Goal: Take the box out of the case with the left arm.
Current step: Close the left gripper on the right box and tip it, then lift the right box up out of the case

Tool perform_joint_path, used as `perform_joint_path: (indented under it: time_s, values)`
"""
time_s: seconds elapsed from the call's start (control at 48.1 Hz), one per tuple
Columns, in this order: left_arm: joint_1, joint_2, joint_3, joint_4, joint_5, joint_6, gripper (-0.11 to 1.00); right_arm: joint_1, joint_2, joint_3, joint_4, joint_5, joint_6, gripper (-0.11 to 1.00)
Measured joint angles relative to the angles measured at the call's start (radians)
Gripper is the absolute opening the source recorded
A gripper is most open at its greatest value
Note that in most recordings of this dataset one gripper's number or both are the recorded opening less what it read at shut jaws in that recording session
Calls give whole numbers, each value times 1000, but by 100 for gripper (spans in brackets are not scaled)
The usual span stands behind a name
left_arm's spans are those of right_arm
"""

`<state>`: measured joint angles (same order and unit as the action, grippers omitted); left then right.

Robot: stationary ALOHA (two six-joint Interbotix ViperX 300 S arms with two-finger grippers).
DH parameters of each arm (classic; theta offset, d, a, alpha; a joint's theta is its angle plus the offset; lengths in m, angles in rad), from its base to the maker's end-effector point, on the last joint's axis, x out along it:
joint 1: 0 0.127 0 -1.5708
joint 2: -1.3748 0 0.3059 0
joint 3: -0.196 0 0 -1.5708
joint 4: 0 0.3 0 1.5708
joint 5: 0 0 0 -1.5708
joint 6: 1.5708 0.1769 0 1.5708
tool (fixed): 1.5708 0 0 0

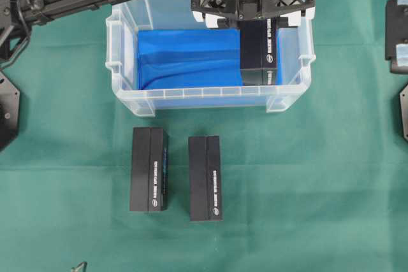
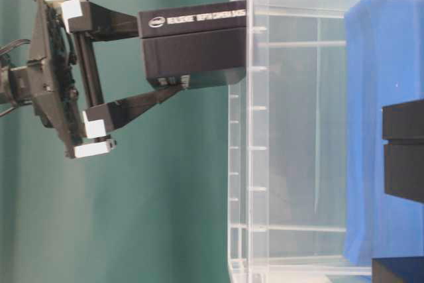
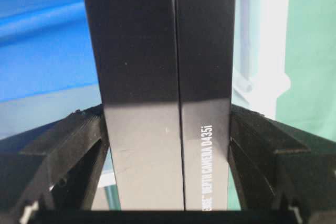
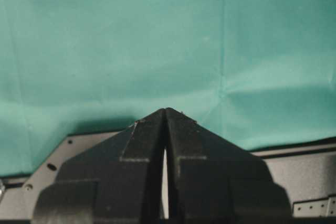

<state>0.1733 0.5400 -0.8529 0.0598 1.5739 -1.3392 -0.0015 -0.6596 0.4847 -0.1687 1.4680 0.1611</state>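
My left gripper (image 1: 255,14) reaches over the right end of the clear case (image 1: 121,49) and is shut on a black box (image 1: 258,52) printed with white lettering. In the left wrist view the box (image 3: 163,77) fills the middle, and both black fingers (image 3: 86,140) press its sides. The table-level view shows the box (image 2: 192,48) held in my left gripper (image 2: 162,54), mostly clear of the case's rim (image 2: 242,164), with its far end level with that rim. A blue sheet (image 1: 185,58) lines the case bottom. My right gripper (image 4: 165,111) is shut on nothing above green cloth.
Two more black boxes (image 1: 150,169) (image 1: 205,178) lie side by side on the green cloth in front of the case. Black parts of the right arm (image 1: 398,23) sit at the right edge. The left arm's base (image 1: 9,103) is at the left edge.
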Motion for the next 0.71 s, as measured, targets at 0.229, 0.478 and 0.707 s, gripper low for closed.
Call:
perform_joint_path:
  time_s: [0.229,0.478,0.707]
  values:
    - [-2,18,-117,-2,69,3,63,-2,0,0,0,0,0,0]
    - [-2,38,-204,-2,127,5,63,-2,0,0,0,-2,-2,0]
    - [-3,38,-204,-2,140,6,63,0,2,-2,0,0,-2,0]
